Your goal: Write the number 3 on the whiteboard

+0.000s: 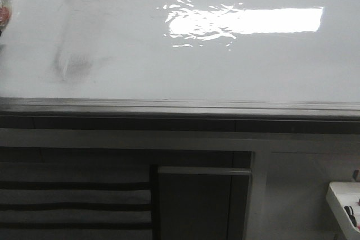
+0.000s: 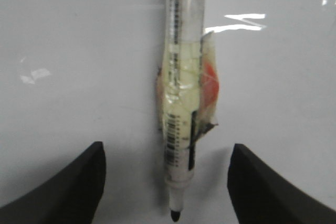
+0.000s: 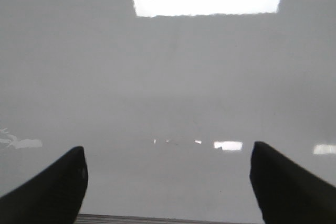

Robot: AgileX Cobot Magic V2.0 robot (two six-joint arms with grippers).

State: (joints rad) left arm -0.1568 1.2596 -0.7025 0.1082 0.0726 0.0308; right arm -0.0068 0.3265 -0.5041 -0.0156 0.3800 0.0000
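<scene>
We are viewing the whiteboard (image 1: 236, 66) spanning the front view, smudged grey at its left, no 3 visible. Our left gripper (image 2: 167, 182) is spreading wide around a taped marker (image 2: 181, 93); our right gripper (image 3: 168, 187) is gaping, empty.

The front camera looks forward and down across the whiteboard (image 1: 225, 66) from its near edge. Both wrist cameras hover close above that same board, sighting between their own fingers.
</scene>
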